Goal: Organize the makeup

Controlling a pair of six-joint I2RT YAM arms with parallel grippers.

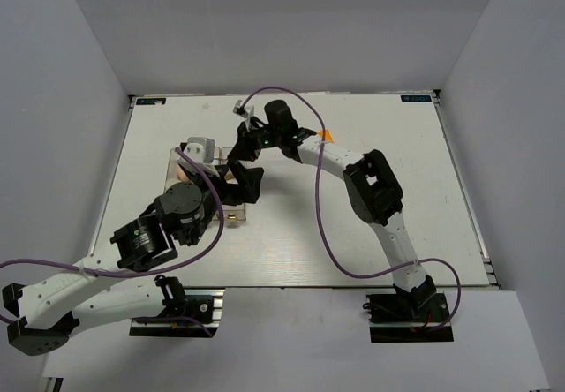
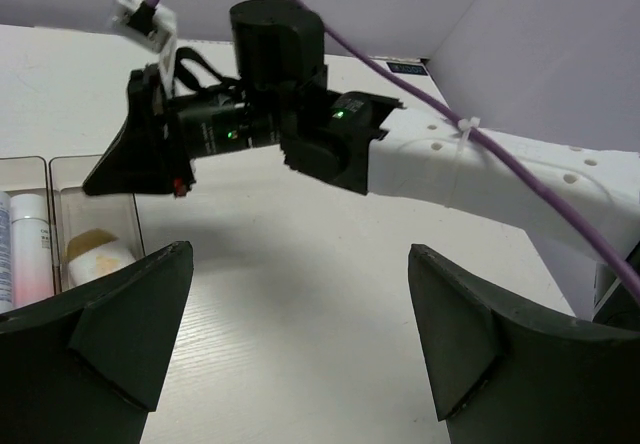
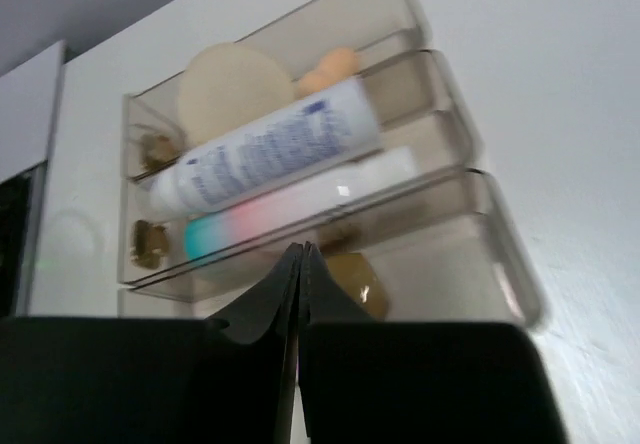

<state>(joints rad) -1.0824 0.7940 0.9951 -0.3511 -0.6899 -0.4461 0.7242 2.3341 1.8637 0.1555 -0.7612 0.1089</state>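
Note:
The clear organizer [image 3: 500, 254] holds a beige round puff [image 3: 228, 89] and a peach sponge [image 3: 335, 64] in its far compartment. The middle one holds a white printed tube [image 3: 270, 154] and the white tube with teal end [image 3: 290, 209]. The near one holds a gold-toned egg [image 3: 355, 282]. My right gripper [image 3: 303, 256] is shut and empty, just above the near compartment's wall. My left gripper [image 2: 300, 304] is open and empty over bare table right of the organizer [image 2: 95, 189]. An orange tube [image 1: 325, 134] peeks out beside the right arm.
In the top view both grippers crowd the organizer [image 1: 177, 161]: the left gripper [image 1: 243, 184] at its right side, the right gripper [image 1: 250, 142] above it. Purple cables loop over the table [image 1: 397, 189]. Grey walls enclose the table.

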